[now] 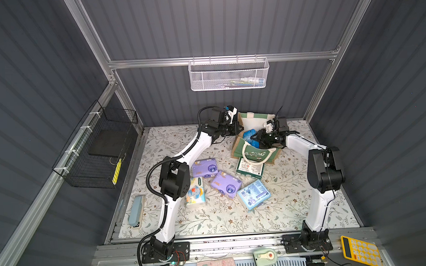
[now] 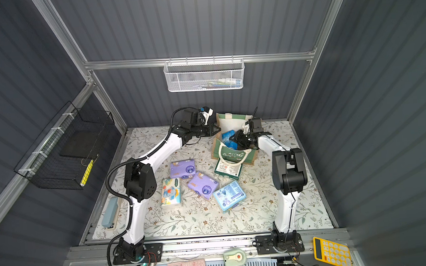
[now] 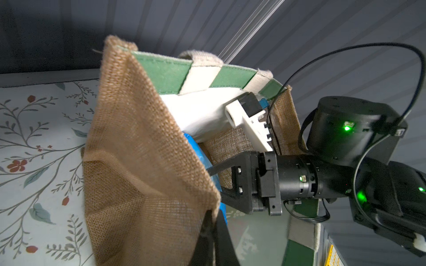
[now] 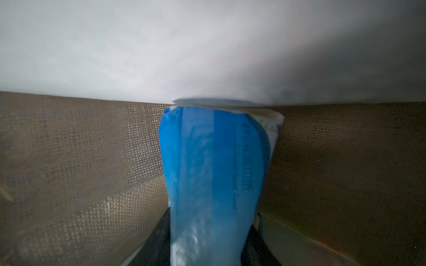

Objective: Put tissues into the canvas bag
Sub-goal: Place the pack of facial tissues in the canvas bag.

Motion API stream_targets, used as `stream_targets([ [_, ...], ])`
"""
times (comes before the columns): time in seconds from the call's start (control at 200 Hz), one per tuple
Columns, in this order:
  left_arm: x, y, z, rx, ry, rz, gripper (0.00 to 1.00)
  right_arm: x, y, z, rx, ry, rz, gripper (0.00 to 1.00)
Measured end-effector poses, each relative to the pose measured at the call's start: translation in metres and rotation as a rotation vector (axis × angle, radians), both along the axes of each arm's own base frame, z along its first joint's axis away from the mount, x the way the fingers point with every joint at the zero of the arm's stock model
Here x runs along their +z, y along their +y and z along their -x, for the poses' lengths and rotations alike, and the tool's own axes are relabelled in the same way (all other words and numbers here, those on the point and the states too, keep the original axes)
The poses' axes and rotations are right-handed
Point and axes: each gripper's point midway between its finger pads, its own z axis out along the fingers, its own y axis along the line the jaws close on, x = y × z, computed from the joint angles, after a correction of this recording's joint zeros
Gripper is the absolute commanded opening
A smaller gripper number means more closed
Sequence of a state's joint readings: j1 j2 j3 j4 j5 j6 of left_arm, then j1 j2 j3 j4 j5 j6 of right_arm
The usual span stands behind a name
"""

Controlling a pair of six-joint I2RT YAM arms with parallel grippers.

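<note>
The right jaws pinched a blue pack (image 4: 214, 172) deep inside the bag (image 3: 143, 147). The left jaws were pressed together on the bag's brown side. If that side slipped out, the bag could flop shut or tip over.

A blue tissue pack (image 4: 214, 172) sits inside the canvas bag (image 4: 80, 161), with tan burlap walls either side and white lining beyond. The right gripper's (image 4: 209, 235) dark jaws flank its near end.

The canvas bag (image 3: 143, 161) had coarse, open-weave burlap sides and a smooth, matt white cloth lining. The blue pack (image 4: 214, 172) wore glossy plastic film. The wall basket (image 1: 228, 75) was white metal mesh.
</note>
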State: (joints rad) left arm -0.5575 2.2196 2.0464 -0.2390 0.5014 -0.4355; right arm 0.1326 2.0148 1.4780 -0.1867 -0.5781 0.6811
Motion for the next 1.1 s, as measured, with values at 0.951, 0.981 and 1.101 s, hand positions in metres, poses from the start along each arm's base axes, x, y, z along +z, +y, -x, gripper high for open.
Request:
stream_targets([
  [0.951,0.025,0.041,-0.001,0.186,-0.075,-0.070,0.67,0.100,-0.022,0.010,-0.067,-0.231,0.063,0.99],
  [0.981,0.027,0.044,-0.001,0.199,-0.083,-0.072,0.72,0.110,-0.024,0.011,-0.069,-0.259,0.065,0.99],
  [1.101,0.037,0.055,0.002,0.238,-0.125,-0.077,0.88,0.146,-0.028,0.017,-0.065,-0.363,0.086,0.99],
])
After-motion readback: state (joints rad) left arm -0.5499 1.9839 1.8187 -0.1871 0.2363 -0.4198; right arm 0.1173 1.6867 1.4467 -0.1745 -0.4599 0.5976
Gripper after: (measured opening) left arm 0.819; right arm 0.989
